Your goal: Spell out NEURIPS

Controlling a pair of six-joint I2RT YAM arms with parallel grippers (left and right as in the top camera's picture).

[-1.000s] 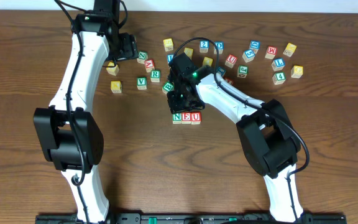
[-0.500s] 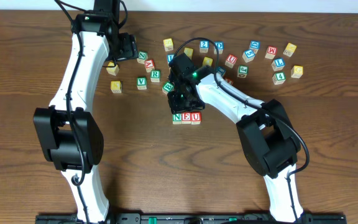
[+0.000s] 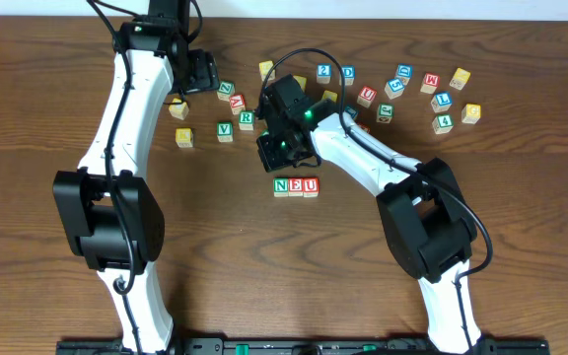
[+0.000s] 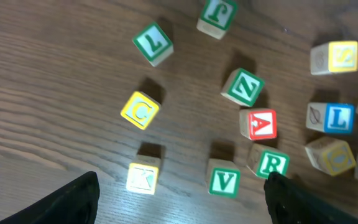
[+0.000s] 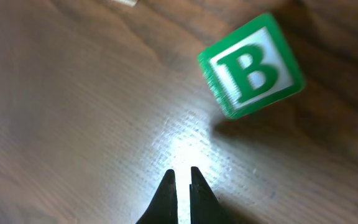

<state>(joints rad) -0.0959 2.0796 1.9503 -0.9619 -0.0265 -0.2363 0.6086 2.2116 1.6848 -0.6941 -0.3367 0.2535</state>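
Three cubes reading N [image 3: 282, 185], E [image 3: 296, 185], U [image 3: 310, 185] stand in a row at mid-table. My right gripper [image 3: 277, 150] hovers just behind the row; in its wrist view the fingers [image 5: 179, 185] are shut and empty over bare wood, with a green B cube [image 5: 252, 74] ahead to the right. A green R cube [image 3: 247, 119] lies in the left cluster and also shows in the left wrist view [image 4: 272, 163]. My left gripper [image 3: 202, 74] is open and empty above that cluster; its fingers [image 4: 185, 202] frame the bottom edge.
Left cluster: green V [image 4: 224, 182], yellow K [image 4: 143, 177], yellow C [image 4: 140, 111], red A [image 4: 262, 124], green L [image 4: 152, 42], blue L [image 4: 337, 118]. Back right lie several more cubes, among them a red U [image 3: 367, 95], green 4 [image 3: 445, 122] and red W [image 3: 430, 81].
My right gripper has lifted slightly behind the N E U row and moved a little back and left. The left arm has not moved.
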